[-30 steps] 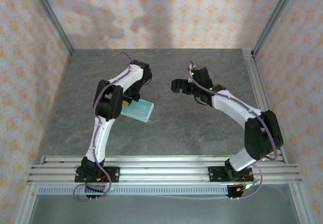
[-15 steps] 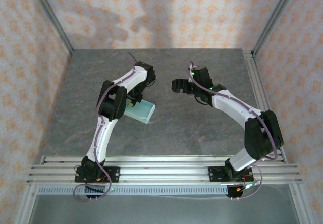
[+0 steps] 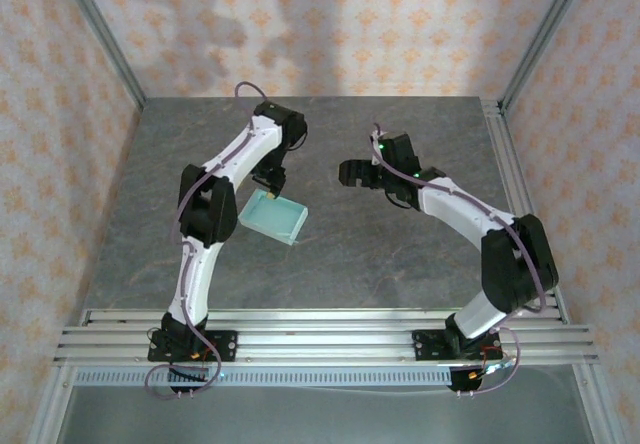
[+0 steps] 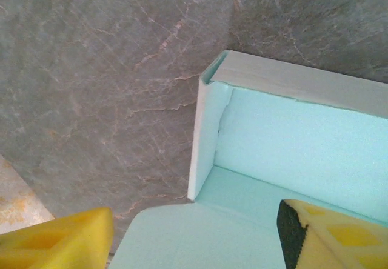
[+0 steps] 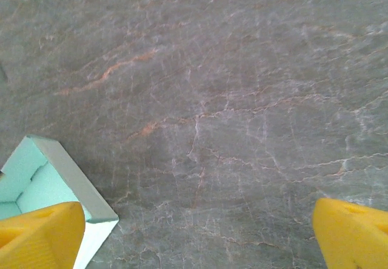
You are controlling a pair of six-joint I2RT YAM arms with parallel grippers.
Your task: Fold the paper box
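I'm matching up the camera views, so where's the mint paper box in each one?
Top external: paper box left of centre, lying on the grey veined table.
Left wrist: lower right, its open inside and one upright corner showing.
Right wrist: bottom-left corner, one box corner poking in.
Shared landmark: the grey veined table under the box.

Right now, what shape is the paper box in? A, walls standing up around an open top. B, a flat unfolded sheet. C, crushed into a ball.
A: the left wrist view shows the paper box with side walls standing upright, meeting at a corner, around an open interior on the table.
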